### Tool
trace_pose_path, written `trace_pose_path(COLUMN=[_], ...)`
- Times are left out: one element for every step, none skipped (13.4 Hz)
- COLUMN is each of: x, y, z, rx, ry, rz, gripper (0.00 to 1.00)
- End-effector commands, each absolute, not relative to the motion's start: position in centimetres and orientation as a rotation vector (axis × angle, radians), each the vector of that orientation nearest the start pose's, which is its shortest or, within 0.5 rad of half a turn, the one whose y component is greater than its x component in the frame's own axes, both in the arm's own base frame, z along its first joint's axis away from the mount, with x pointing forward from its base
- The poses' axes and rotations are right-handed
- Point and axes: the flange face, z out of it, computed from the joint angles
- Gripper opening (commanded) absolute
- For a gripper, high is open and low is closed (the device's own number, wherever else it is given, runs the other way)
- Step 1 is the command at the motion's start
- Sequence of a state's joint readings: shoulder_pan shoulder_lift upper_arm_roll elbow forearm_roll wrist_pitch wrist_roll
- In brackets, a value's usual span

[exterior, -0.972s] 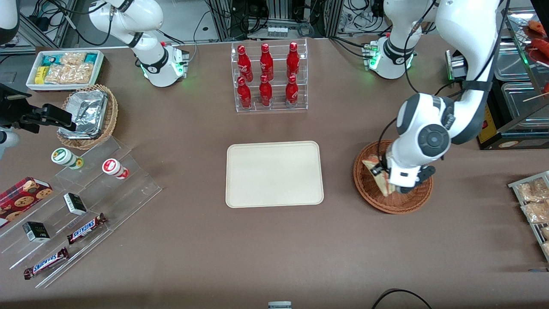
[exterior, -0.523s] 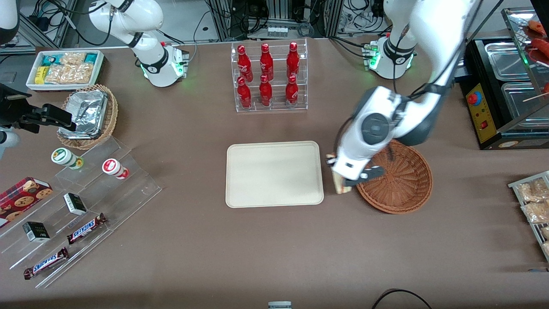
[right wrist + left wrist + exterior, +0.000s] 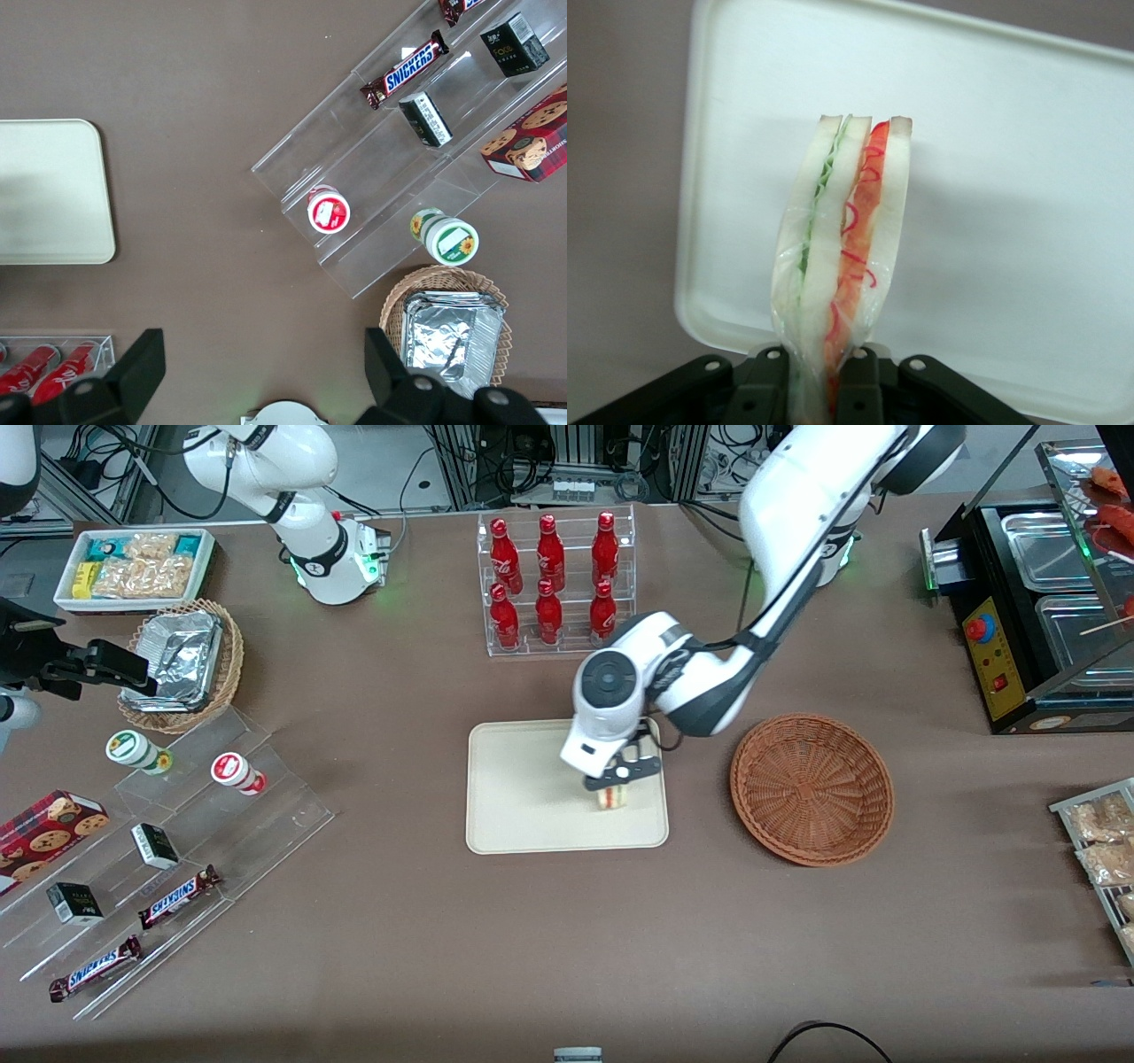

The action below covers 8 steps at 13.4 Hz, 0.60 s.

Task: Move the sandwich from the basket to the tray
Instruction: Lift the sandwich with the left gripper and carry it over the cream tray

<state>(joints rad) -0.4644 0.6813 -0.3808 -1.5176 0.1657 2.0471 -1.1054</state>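
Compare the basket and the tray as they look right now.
The basket is round, woven and reddish-brown; the tray is flat, smooth, cream and rectangular. The basket holds nothing, while the gripper holds the sandwich above the tray. Both sit on the brown table.

The tray (image 3: 523,797) looks smooth, matt cream plastic; the basket (image 3: 811,788) is rough woven reddish-brown wicker. The sandwich (image 3: 842,257) wears thin glossy clear film; the black pincer (image 3: 618,778) above the tray clamps it; the table (image 3: 567,939) is matt brown.
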Motion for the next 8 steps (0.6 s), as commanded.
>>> trace_pose_path(x=[50.5, 50.3, 50.4, 50.8, 50.5, 50.7, 51.2, 51.2], y=[-51.8, -52.9, -53.9, -54.2, -54.5, -54.6, -54.3, -54.3], z=[26.9, 26.3, 25.6, 25.0, 24.4, 24.2, 24.1, 23.6], rx=[-3.092, -3.1, -3.104, -3.091, -3.065, -3.052, -3.044, -3.04], ry=[-0.413, -0.415, -0.417, -0.415, -0.409, -0.411, -0.422, -0.423], rz=[0.188, 0.193, 0.193, 0.152, 0.121, 0.098, 0.093, 0.1], gripper=[0.0, 0.0, 0.0, 0.0, 0.0, 0.0, 0.0, 0.0])
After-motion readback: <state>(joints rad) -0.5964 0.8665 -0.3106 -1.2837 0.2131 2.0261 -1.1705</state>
